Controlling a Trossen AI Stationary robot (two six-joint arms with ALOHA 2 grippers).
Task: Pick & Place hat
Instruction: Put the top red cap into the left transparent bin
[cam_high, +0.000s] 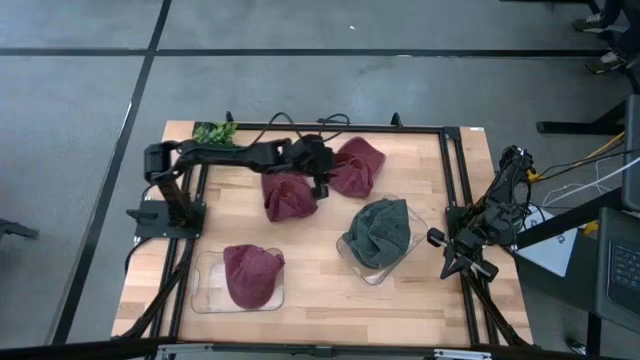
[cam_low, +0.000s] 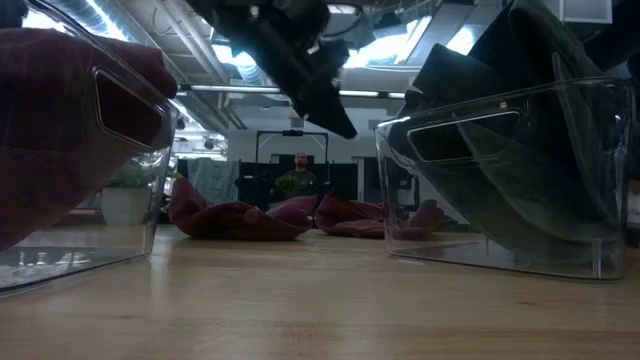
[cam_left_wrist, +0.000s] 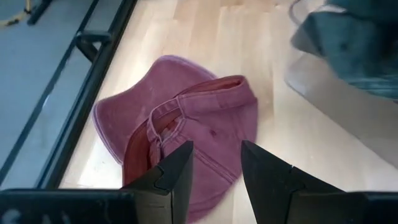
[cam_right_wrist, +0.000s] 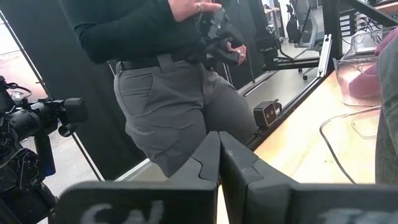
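Left gripper (cam_high: 322, 186) above a maroon hat (cam_high: 289, 196) at table centre, fingers (cam_left_wrist: 175, 171) spread, nothing between them. Second maroon hat (cam_high: 356, 166) just right. Right gripper (cam_right_wrist: 219, 163) pressed together at the right table edge, empty.

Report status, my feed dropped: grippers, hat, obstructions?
Left gripper open above maroon hat, nothing held. Right gripper shut, parked at table's right edge. Nothing in the way.
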